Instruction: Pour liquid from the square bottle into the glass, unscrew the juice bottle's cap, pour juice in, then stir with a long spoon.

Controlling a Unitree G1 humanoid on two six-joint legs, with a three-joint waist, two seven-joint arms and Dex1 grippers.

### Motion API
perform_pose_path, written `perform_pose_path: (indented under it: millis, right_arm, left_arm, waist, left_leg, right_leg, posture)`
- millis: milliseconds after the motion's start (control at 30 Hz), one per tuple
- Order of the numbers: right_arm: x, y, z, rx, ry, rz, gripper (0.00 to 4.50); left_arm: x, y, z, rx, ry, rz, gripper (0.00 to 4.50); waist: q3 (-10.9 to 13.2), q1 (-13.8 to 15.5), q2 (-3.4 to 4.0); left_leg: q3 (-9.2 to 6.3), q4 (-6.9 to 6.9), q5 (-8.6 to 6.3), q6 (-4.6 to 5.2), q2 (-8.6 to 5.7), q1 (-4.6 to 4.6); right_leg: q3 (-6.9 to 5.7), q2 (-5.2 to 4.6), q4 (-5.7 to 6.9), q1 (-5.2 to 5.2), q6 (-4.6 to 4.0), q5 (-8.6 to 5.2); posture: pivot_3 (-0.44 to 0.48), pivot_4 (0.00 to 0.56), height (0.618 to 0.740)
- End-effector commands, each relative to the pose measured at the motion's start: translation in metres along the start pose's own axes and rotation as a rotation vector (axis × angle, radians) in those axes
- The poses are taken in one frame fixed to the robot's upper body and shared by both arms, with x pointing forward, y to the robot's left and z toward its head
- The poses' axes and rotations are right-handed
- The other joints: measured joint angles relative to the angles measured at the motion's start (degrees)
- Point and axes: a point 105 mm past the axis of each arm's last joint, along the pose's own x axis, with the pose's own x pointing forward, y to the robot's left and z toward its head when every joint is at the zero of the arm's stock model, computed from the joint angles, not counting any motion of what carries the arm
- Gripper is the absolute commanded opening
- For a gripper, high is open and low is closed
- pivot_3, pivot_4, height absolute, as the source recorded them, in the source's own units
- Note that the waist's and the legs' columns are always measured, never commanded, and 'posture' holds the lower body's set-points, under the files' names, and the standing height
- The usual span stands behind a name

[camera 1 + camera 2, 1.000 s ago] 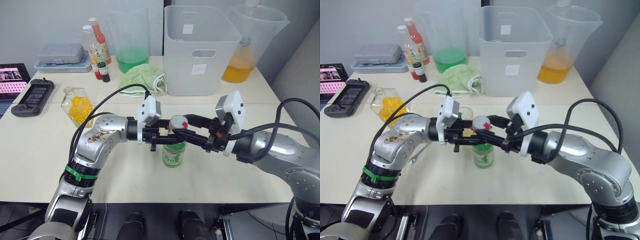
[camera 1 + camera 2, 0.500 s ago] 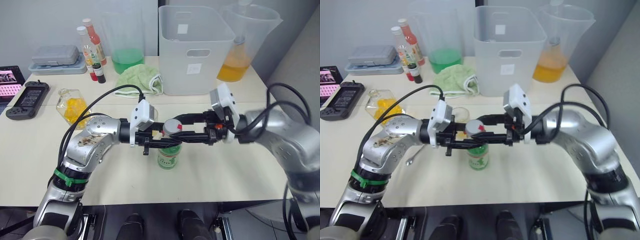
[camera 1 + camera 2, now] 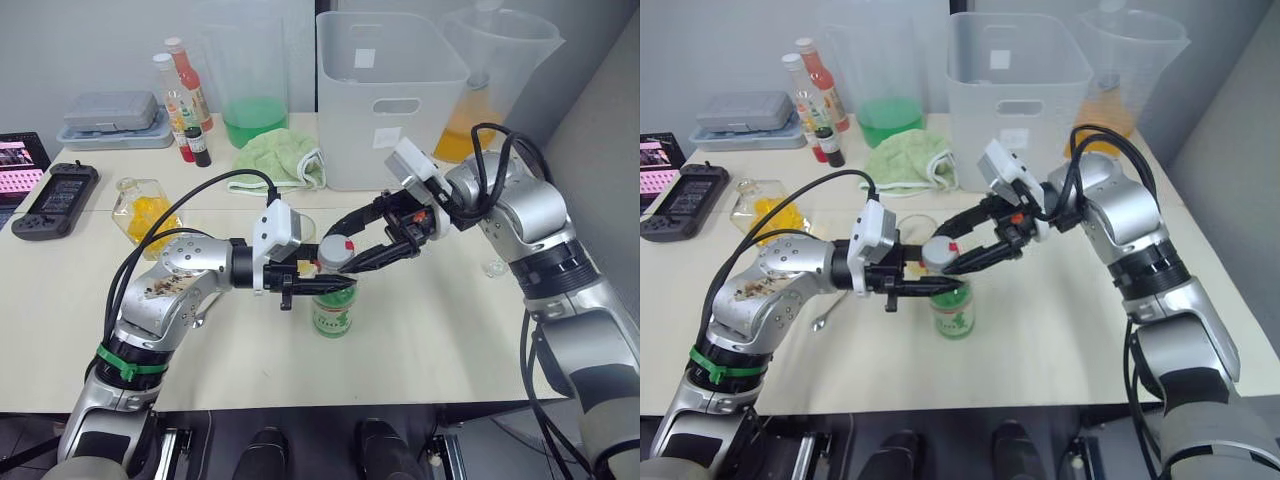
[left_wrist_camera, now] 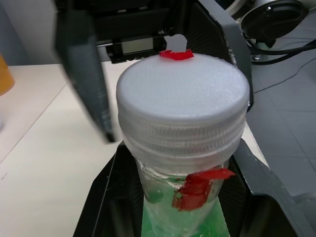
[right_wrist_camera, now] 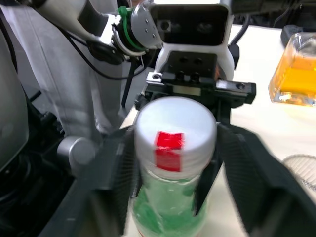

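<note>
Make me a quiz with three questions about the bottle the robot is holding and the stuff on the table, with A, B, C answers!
1. Where does the juice bottle stand?
A. in the white bin
B. on the table between the two grippers
C. on the green cloth

2. What colour is the liquid in the square bottle?
A. orange-yellow
B. blue
C. purple

3. Is the juice bottle's cap on or off?
A. lying on the table
B. dropped in the glass
C. on the bottle

Answers:
1. B: the left gripper grips its neck and the right gripper has its jaws around the cap.
2. A: orange-yellow shows through its clear sides.
3. C: the left wrist view shows it seated on the neck.
</note>
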Motion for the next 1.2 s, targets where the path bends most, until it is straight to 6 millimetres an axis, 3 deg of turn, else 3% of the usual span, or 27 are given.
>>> perform_pose_path:
  millis: [33, 67, 300, 533, 667, 867, 1133, 1200]
  right_arm:
    - [-0.010, 0.014, 0.019, -0.045, -0.052, 0.013, 4.09]
    - [-0.012, 0.015, 0.022, -0.048, -0.067, -0.001, 4.43]
    - [-0.019, 0.026, 0.038, -0.067, -0.193, -0.287, 4.47]
    - [-0.009, 0.034, 0.017, 0.012, -0.148, -0.707, 4.47]
    - [0.002, 0.046, 0.014, 0.047, -0.128, -0.715, 4.47]
    - [0.001, 0.045, 0.018, 0.079, -0.182, -0.767, 4.47]
    - [-0.001, 0.044, 0.009, 0.137, -0.176, -0.778, 1.92]
    - [-0.002, 0.044, 0.007, 0.138, -0.166, -0.773, 1.61]
  left_arm:
    - [0.001, 0.001, 0.000, 0.009, 0.011, 0.002, 1.52]
    - [0.002, 0.001, 0.000, 0.009, 0.010, 0.001, 1.52]
    - [0.004, 0.004, 0.003, 0.004, -0.007, -0.005, 1.52]
    - [0.015, 0.008, 0.001, -0.049, -0.055, 0.002, 1.52]
    - [0.014, 0.008, 0.001, -0.050, -0.056, -0.002, 1.52]
    - [0.016, 0.017, -0.002, -0.051, -0.053, -0.005, 1.52]
    - [0.016, 0.015, -0.010, -0.043, -0.054, 0.004, 1.52]
    - [0.016, 0.013, -0.011, -0.041, -0.054, 0.005, 1.52]
  waist:
    - [0.0, 0.1, 0.00]
    - [0.0, 0.1, 0.00]
    - [0.0, 0.3, 0.00]
    - [0.0, 0.8, 0.00]
    - [0.0, 1.0, 0.00]
    - [0.0, 1.2, 0.00]
    - [0.0, 1.6, 0.00]
    - [0.0, 1.6, 0.01]
  left_leg:
    - [0.00, 0.00, 0.00, 0.00, -0.01, -0.01]
    - [0.00, 0.00, 0.00, 0.00, -0.01, -0.04]
    - [-0.01, 0.02, 0.00, 0.00, -0.02, -0.24]
    - [-0.02, 0.06, 0.00, 0.00, -0.06, -0.39]
    - [-0.02, 0.08, 0.02, -0.03, -0.12, -0.47]
    - [-0.02, 0.07, 0.02, -0.02, -0.11, -0.42]
    - [-0.02, 0.07, 0.02, -0.02, -0.11, -0.34]
    - [-0.02, 0.07, 0.02, -0.02, -0.10, -0.25]
  right_leg:
    - [0.00, -0.01, -0.01, -0.01, 0.00, 0.00]
    - [0.00, -0.01, -0.01, -0.03, 0.00, 0.00]
    - [0.00, -0.02, 0.05, -0.24, 0.00, 0.00]
    - [0.00, -0.04, 0.09, -0.35, 0.00, 0.00]
    - [0.02, -0.08, 0.10, -0.44, 0.00, 0.02]
    - [0.02, -0.06, 0.07, -0.35, 0.00, 0.02]
    - [0.02, -0.07, 0.03, -0.24, 0.01, 0.02]
    - [0.02, -0.06, 0.01, -0.15, 0.01, 0.02]
  posture:
    - [0.000, 0.150, 0.740]
    - [0.000, 0.150, 0.740]
    - [0.000, 0.150, 0.740]
    - [0.000, 0.150, 0.740]
    - [0.000, 0.150, 0.740]
    - [0.000, 0.150, 0.740]
    - [0.000, 0.150, 0.740]
    - [0.000, 0.150, 0.740]
